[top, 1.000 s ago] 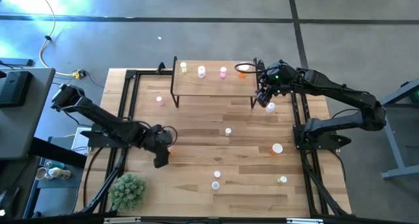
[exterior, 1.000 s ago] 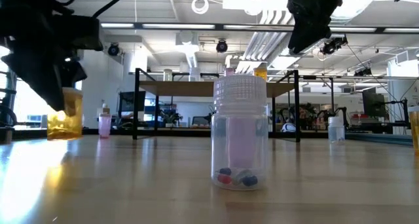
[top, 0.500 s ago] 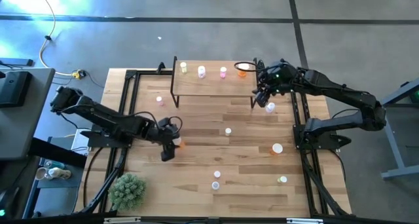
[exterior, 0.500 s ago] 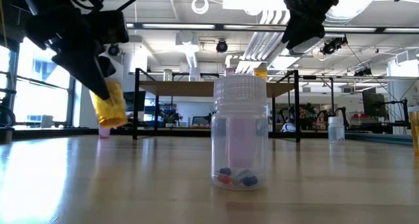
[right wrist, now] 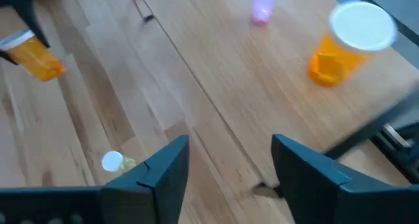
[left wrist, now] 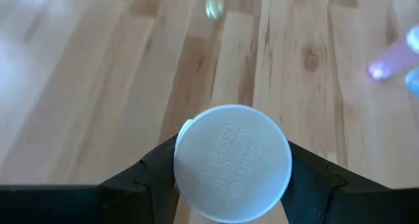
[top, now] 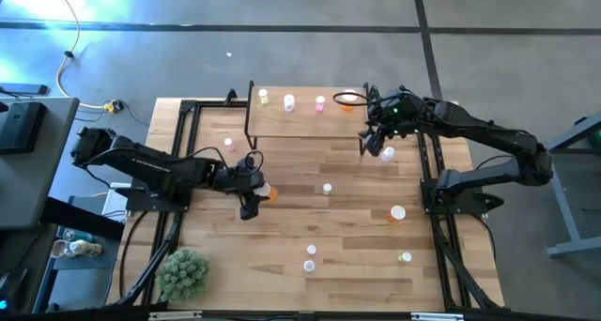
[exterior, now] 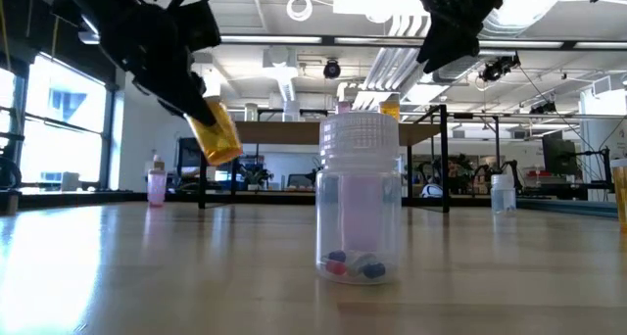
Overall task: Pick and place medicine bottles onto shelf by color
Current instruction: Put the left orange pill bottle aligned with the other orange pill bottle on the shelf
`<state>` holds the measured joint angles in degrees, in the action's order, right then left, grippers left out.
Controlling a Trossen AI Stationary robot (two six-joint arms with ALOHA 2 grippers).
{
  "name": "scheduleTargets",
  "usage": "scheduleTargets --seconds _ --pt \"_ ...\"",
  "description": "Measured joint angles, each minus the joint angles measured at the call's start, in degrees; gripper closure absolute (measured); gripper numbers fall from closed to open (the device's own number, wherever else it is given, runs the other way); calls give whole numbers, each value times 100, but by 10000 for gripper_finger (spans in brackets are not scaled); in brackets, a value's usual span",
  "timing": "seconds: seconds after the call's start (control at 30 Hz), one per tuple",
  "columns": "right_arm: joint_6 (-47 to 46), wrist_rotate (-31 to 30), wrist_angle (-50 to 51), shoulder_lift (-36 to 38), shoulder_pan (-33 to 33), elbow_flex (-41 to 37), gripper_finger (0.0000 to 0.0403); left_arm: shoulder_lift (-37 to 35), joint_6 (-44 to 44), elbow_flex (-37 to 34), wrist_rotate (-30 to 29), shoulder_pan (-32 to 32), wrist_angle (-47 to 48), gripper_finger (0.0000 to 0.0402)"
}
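Since the earlier frames, the orange bottle (top: 265, 191) is carried toward the shelf (top: 305, 120), tilted, clamped in the left end effector (top: 252, 197). The right end effector (top: 376, 139) stands open, empty, beside the shelf. Light, rigid, slippery; the body below the cap is best gripped.

1. The shelf (top: 305, 114) is set at the far edge of the table (top: 357, 265), between the two arms' bases.
2. Four bottles (top: 289, 102) are lined up on the shelf top.
3. The left gripper (top: 252, 201) is positioned above the table's middle left, with a bottle (top: 267, 192) gripped and tilted between its fingers.
4. The right gripper (top: 374, 138) is held near the shelf's right end, with nothing between its parted fingers.
5. Further bottles are scattered over the table.
6. A plant (top: 183, 274) is placed at the near left corner.
7. One bottle (exterior: 359, 200) is seen nearest the low camera.
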<state>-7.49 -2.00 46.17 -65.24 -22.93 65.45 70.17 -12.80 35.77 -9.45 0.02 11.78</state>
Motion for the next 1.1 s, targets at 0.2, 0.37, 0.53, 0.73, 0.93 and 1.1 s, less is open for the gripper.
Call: scheduleTargets --seconds 0.2,0.37,0.53,0.73,0.93,1.1 --pt "312 2 -414 -85 254 2 137 0 374 322 -8 164 -14 204" --pt "426 189 -991 -286 550 2 104 0 612 559 -22 288 -20 204" --pt "841 453 -1357 -503 802 2 96 0 843 658 -207 387 -173 204" --pt "1150 966 -1943 -893 1126 2 96 0 1127 660 -387 454 -709 204" --pt "1530 966 -2577 -1375 1492 0 96 0 1367 660 -382 452 -1146 204" --pt "1360 966 -3322 -1820 1690 0 96 0 1359 660 -389 452 -1376 204"
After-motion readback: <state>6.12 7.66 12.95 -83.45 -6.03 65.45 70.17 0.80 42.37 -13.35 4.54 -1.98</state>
